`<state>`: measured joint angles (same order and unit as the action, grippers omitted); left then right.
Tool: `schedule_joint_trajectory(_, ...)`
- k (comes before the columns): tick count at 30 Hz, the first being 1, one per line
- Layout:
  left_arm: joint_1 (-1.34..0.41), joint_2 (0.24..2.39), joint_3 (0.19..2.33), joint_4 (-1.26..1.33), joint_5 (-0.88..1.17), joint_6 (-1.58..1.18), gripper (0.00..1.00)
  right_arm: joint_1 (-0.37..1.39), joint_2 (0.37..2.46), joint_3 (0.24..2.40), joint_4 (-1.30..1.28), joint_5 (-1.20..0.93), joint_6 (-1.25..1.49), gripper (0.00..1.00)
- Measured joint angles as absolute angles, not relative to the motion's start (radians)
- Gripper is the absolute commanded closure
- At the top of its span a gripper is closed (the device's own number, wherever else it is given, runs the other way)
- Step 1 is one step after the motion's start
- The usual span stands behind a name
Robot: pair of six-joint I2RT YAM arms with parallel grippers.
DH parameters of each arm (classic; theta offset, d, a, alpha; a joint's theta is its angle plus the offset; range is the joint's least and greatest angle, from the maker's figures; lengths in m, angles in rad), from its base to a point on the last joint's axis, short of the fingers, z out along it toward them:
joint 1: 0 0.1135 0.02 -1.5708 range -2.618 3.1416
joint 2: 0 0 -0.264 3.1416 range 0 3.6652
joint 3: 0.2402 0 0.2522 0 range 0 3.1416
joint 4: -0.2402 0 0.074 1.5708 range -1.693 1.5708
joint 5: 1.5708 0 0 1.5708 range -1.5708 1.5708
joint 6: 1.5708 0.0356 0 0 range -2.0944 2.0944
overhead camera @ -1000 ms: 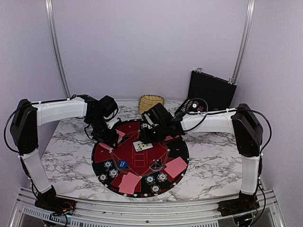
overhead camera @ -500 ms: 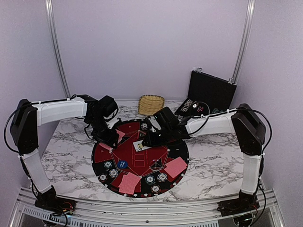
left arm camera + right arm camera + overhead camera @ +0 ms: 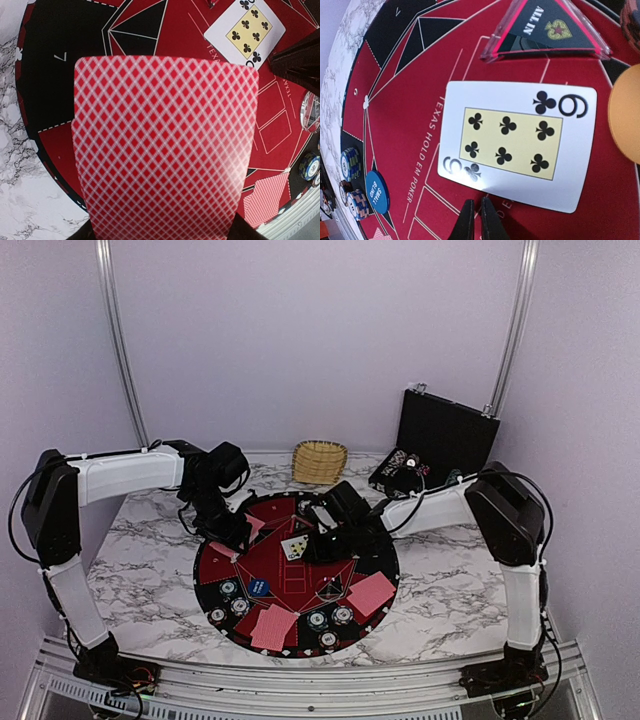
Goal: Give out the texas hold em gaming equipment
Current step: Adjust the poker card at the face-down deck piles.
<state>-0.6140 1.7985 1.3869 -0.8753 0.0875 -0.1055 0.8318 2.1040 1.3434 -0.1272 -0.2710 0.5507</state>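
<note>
Black case (image 3: 445,430) open, chips (image 3: 402,466) inside; wicker basket (image 3: 320,460) near.

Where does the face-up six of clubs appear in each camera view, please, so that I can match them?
Top external: the six of clubs lies near the centre of the round mat.
Left wrist: upper right corner, beyond the large red-backed card.
Right wrist: middle of the frame.
Shared landmark: the round mat's red field under the card.
</note>
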Motion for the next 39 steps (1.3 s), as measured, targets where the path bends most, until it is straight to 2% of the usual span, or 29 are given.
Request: schedule_joint_trajectory(39,-0.614,1.777,1.376,-0.865,0.094,-0.105,0.54,0.829,2.261,1.558,-0.113,-0.210,0.543,0.93)
